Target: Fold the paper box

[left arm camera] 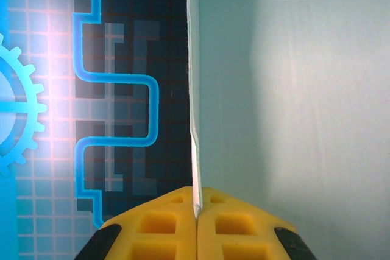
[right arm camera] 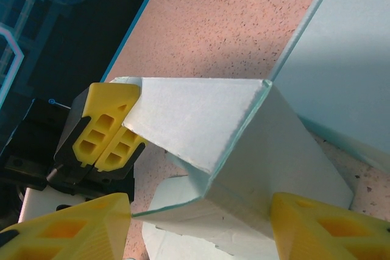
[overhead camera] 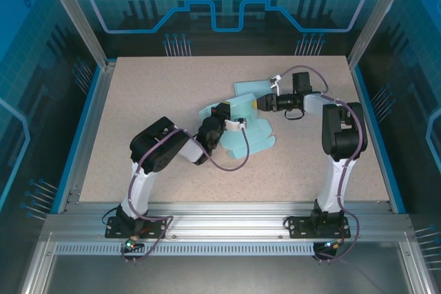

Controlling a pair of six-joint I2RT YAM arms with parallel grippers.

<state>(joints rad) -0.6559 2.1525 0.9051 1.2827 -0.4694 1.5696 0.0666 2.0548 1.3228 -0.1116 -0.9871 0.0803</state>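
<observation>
Pale green paper box (overhead camera: pixel 241 120) is partly folded. Left gripper (left arm camera: pixel 196 211) fingers pinch its raised wall, right gripper (right arm camera: pixel 200 214) fingers are spread astride its corner, and outer flaps lie unfolded.

pale mint paper box (overhead camera: pixel 255 140), partly folded, flap upright, centre of table (overhead camera: pixel 138 101)

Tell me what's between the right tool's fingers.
A folded corner of the paper box fills the gap between the right tool's spread yellow fingers, as the right wrist view shows.

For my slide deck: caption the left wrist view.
Left claw shut on a thin edge of the pale paper box.
</observation>
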